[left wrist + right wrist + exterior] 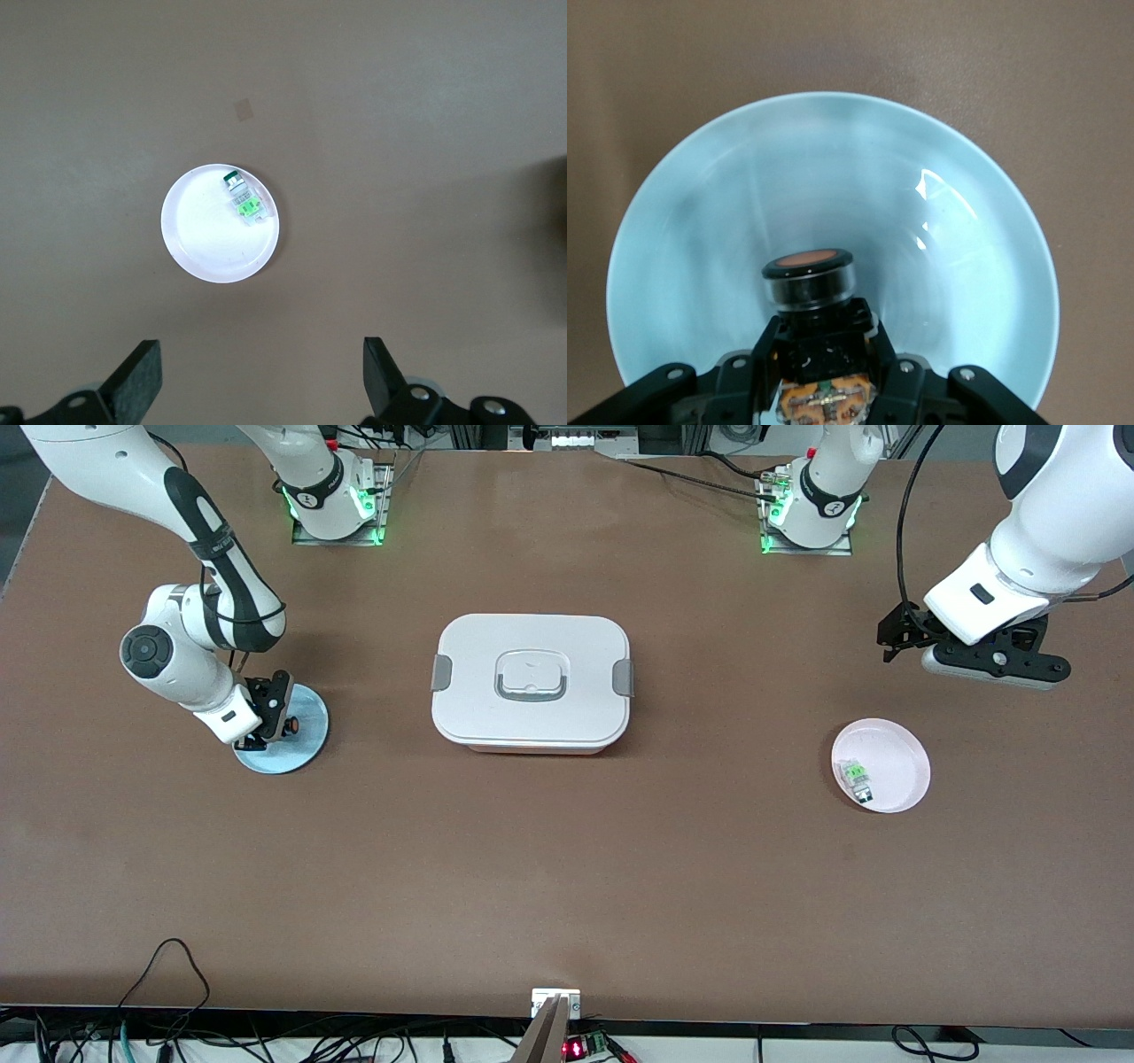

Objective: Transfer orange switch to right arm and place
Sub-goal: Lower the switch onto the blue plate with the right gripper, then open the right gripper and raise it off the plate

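Note:
The orange switch (289,726), a stubby black part with an orange cap, is held in my right gripper (270,722) just over a light blue plate (306,748) at the right arm's end of the table. In the right wrist view the fingers (766,350) clamp the switch's black body (811,283) above the blue plate (833,168). I cannot tell if the switch touches the plate. My left gripper (897,633) is open and empty, up over bare table beside a pink plate (899,748). It shows open in the left wrist view (261,376).
The pink plate (199,252) holds a small clear-and-green component (857,778), also in the left wrist view (242,197). A white lidded box (532,682) with grey latches stands mid-table. Cables run along the table edge nearest the front camera.

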